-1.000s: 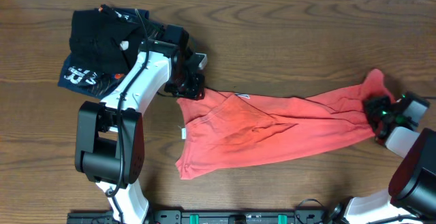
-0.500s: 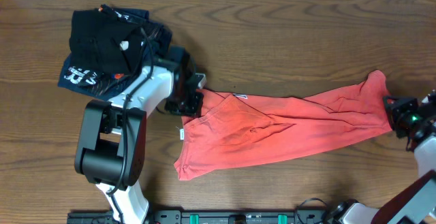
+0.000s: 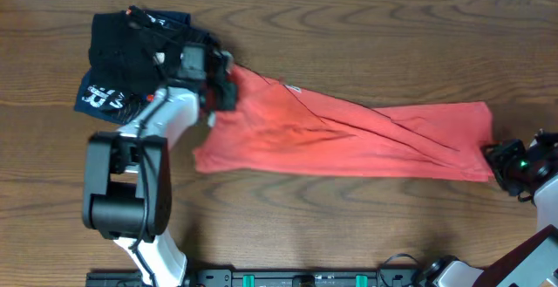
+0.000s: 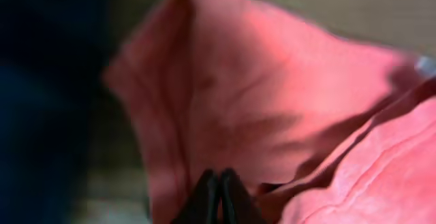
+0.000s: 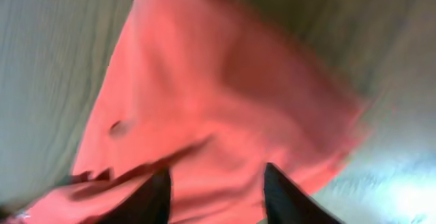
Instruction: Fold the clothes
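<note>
Wooden bench [image 3: 366, 25], seen from above: by its right edge we find the right hand [image 3: 499, 159], fingers parted, just off the end of the coral-red T-shirt [image 3: 349, 143] stretched across the middle. Farther back, the left hand [image 3: 222, 89] pinches the shirt's left end, beside dark folded garments [image 3: 122, 60] at the far-left corner.

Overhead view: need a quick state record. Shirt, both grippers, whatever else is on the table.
shirt: coral-red T-shirt, stretched in a long creased band across the table, no neat fold
left gripper: left gripper shut on the T-shirt's upper-left end
right gripper: right gripper open, at the T-shirt's right end, holding nothing
other items: folded black garment on top of a navy garment with white lettering, far left
image quality: both wrist views blurred
</note>
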Motion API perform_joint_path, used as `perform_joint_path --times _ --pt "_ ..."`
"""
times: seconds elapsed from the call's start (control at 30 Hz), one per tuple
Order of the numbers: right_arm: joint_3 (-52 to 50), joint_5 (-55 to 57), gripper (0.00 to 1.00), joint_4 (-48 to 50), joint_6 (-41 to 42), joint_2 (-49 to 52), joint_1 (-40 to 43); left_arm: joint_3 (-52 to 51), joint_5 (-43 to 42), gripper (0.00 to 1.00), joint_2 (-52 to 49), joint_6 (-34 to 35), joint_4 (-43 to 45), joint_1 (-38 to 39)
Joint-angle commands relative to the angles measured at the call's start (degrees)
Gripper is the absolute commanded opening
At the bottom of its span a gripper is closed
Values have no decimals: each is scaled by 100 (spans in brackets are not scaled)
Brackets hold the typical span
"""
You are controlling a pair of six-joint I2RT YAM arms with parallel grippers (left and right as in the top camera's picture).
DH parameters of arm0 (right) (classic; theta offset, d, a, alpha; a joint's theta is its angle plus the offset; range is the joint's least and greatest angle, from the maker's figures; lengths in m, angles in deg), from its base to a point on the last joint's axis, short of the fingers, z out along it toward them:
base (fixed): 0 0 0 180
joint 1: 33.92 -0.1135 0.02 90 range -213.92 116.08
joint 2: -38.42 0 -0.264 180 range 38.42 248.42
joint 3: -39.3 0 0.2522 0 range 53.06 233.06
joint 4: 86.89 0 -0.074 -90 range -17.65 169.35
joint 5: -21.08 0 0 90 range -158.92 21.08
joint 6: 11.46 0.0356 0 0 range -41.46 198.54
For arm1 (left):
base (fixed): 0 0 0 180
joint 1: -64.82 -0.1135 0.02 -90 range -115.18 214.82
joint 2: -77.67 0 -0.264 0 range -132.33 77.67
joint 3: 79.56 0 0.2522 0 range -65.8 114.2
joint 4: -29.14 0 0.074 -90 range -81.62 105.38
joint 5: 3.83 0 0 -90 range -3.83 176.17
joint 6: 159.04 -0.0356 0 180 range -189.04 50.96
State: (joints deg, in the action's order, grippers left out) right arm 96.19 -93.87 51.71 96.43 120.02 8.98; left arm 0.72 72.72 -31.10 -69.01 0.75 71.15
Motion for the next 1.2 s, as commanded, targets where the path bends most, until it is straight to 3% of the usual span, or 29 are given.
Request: perform_joint_path --times 0.0,0.07,0.2,0.27,0.43,0.53,0.73,0.8,1.0,1.17 --pt "61 37 51 208 -492 -11 15 691 225 7 -31 120 -129 -271" --pt "28 94 56 424 -577 66 15 1045 125 11 -31 116 -442 -317" --pt "-9 -111 60 951 -603 487 -11 1716 -63 36 -22 116 -1163 -299" --pt "-9 -376 60 1209 -922 791 -90 1869 -166 40 7 118 -1394 -293" --pt "-9 -234 61 1543 -1049 1528 -173 2044 -431 42 142 118 -2072 -291" --pt "-9 -564 55 1574 -1248 1792 -184 2046 -433 43 243 116 -2452 -275" --pt "-9 -890 50 1008 -1805 1893 -492 2046 -592 44 304 116 -2914 -260" --pt "-9 -796 44 935 -1928 1893 -625 2046 -651 44 304 116 -2949 -260" --pt "68 -680 1 909 -1849 1803 -581 2046 -691 45 306 114 -3095 -260" --pt "474 9 1 269 -1311 1185 -254 2046 -693 44 332 114 -3366 -260"
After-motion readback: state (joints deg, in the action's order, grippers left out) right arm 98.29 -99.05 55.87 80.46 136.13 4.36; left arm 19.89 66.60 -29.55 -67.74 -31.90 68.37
